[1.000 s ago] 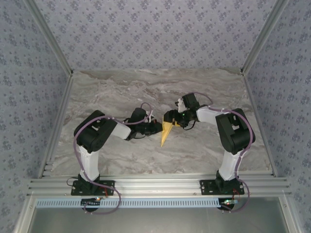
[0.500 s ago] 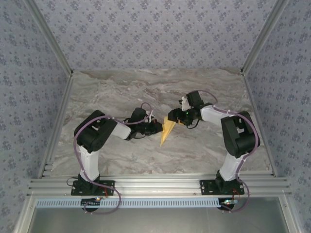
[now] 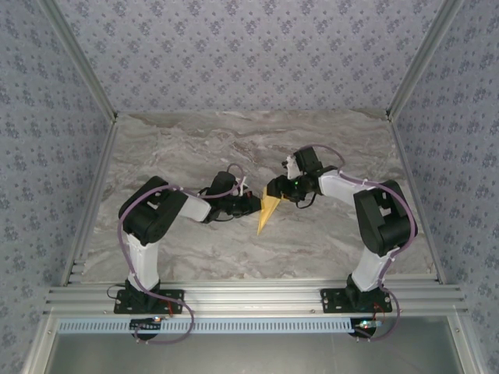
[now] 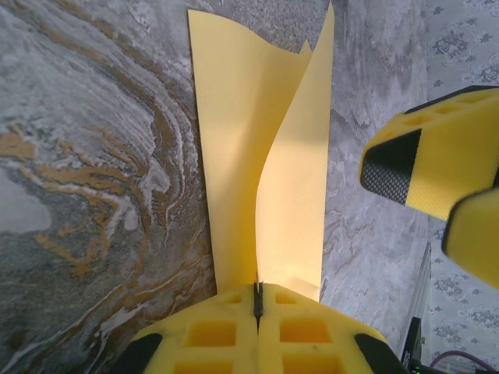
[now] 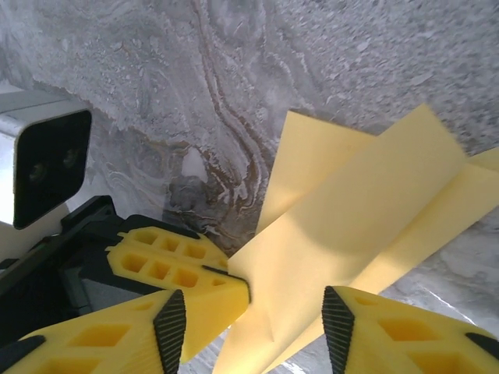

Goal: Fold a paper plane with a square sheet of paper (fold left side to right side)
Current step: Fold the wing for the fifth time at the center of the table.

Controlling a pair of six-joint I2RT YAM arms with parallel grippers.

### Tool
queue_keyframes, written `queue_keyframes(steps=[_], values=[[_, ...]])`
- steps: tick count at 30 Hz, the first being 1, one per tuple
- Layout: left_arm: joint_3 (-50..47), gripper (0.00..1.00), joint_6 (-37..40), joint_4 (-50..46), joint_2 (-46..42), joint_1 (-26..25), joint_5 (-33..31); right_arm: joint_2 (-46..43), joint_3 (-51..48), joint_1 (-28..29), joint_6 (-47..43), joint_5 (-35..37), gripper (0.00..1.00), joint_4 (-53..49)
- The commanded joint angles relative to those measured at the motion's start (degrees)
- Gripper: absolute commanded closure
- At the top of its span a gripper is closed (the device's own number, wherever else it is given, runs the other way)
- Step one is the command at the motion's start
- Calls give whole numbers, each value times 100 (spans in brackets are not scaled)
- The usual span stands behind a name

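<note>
This is a robotics lab test cell: a left arm [image 3: 156, 214] and a right arm [image 3: 374, 214] stand bolted to an aluminium extrusion rail [image 3: 249, 298] at the near edge of a marble-patterned tabletop [image 3: 195, 148]. Slotted aluminium posts [image 3: 81, 66] frame the bench, and flower-print wallpaper panels [image 3: 249, 54] close it in on three sides.

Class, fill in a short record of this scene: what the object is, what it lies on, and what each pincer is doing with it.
Object: folded yellow paper, narrowing to a point toward the arm bases
Surface: marbled grey table
Left pincer: shut on an edge of the paper
Right pincer: open, both fingers hovering above the paper
Fold state: layers loose, flaps curling up rather than pressed flat
</note>
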Motion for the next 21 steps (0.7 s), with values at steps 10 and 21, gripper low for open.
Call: queue_keyframes(steps=[10, 21], values=[[145, 100, 193, -214, 172, -11, -219, 395, 160, -156, 119, 39, 42, -125], [189, 100, 236, -258, 123, -8, -170, 481, 199, -174, 78, 7, 42, -21]])
